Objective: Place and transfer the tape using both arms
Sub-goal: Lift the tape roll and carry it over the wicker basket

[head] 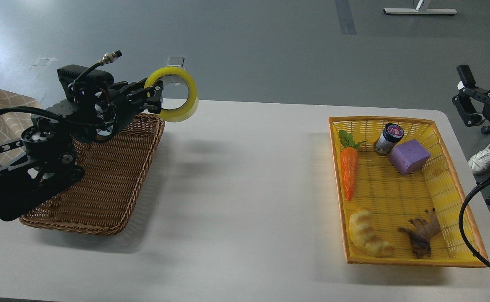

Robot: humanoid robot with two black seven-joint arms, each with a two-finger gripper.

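Observation:
The tape, a translucent yellow roll with a grey-white core, is held on edge in the air over the far right corner of the brown wicker basket. My left gripper is shut on the roll's left wall, one finger inside the ring and one outside. My left arm reaches in from the left over the basket. My right gripper is raised at the right edge, off the table, with its fingers apart and nothing between them.
A yellow basket at the right holds a toy carrot, a small jar, a purple block, a croissant toy and a brown figure. The white table lies between the baskets.

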